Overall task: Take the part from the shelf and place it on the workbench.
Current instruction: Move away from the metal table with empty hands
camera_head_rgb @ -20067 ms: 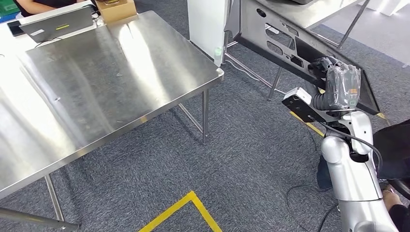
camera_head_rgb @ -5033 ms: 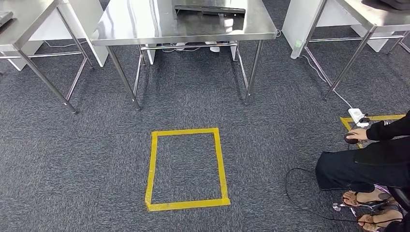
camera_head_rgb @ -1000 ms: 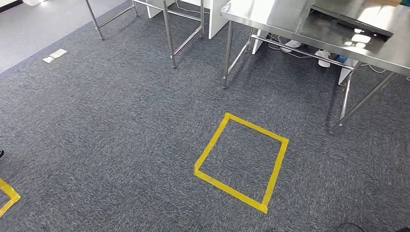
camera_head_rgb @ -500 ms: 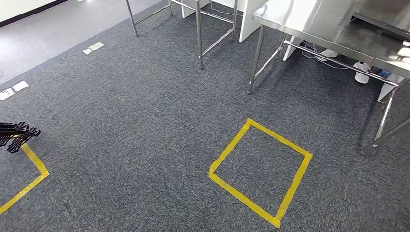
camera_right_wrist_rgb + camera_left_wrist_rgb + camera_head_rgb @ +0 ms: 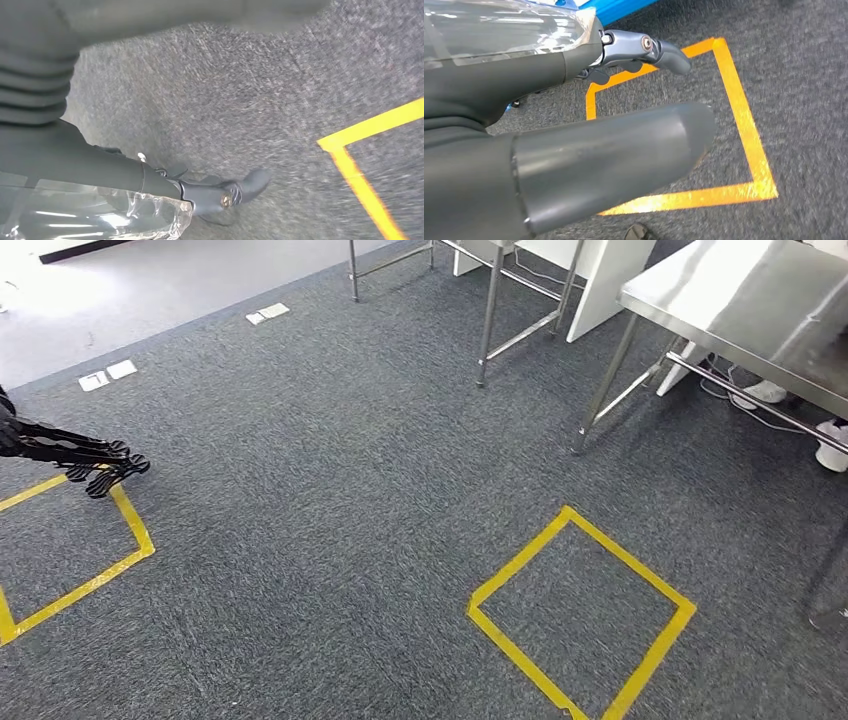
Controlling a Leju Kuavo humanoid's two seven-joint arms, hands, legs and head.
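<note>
Your left hand [image 5: 589, 130] and right hand [image 5: 150, 175] both hang over grey carpet [image 5: 330, 500], fingers spread, holding nothing; a steel counter [image 5: 760, 310] stands at two o'clock.

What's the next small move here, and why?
Probably turn left toward the yellow taped square beside the black frame: both the left robot hand and right robot hand hang empty over carpet, so a part has yet to be fetched.
</note>
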